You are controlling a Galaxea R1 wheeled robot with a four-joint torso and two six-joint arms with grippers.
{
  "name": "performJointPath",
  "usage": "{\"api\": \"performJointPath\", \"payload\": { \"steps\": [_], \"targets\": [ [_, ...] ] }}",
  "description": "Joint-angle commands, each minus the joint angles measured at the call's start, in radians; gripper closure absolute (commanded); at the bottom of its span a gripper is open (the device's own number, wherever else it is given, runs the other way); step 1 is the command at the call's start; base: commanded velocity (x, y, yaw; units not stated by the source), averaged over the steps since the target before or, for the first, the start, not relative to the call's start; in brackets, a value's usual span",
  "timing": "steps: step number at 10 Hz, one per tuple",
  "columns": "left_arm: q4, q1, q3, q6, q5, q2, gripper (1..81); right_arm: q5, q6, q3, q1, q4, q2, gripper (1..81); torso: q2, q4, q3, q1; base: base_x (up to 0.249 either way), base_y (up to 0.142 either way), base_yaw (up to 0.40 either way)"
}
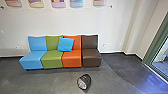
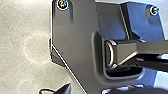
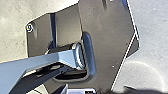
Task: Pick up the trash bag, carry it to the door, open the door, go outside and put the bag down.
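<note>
So we're in a room with a smooth grey floor point(image 1: 50, 81), and a curved edge splits off a darker section over on the right, where it picks up a bluish shine. Behind that is a big white wall point(image 1: 112, 22) with a light baseboard point(image 1: 113, 53) along its foot. Next up, four armless seats point(image 1: 72, 58) stand side by side in front of the wall: light blue, green, orange and dark brown, left to right. At the far right we've got a green frame point(image 1: 151, 55) around glass point(image 1: 162, 61).

A row of colorful posters point(image 1: 58, 3) hangs up top, cut off by the edge of the view. There's a bright blue cushion point(image 1: 65, 44) too, leaning on the green and orange backrests. As for our trash bag point(image 1: 86, 80), it's a dark, rounded bundle with a pale, crinkly side, sitting on the floor in front of the orange and brown seats, apart from them. We can't make out what's inside. Smallest are the wall outlets point(image 1: 106, 45), just beside the brown seat's backrest. Honestly, we can't tell how the left gripper point(image 2: 95, 90) or the right gripper point(image 3: 93, 90) is set.
</note>
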Motion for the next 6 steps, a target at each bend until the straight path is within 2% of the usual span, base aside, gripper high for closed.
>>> {"api": "performJointPath", "payload": {
  "steps": [1, 6],
  "targets": [
    [0.003, -0.019, -0.002, -0.001, 0.062, -0.006, 1.0, -0.053, -0.005, 0.005, 0.016, -0.003, -0.01, 1.0, 0.0, 0.0, 0.0, 0.0, 0.136, 0.0, 0.0],
    [0.003, -0.021, -0.002, -0.001, 0.064, -0.006, 1.0, -0.053, -0.005, 0.005, 0.016, -0.003, -0.011, 1.0, 0.0, 0.0, 0.0, 0.0, 0.136, 0.0, 0.0]
  ]
}}
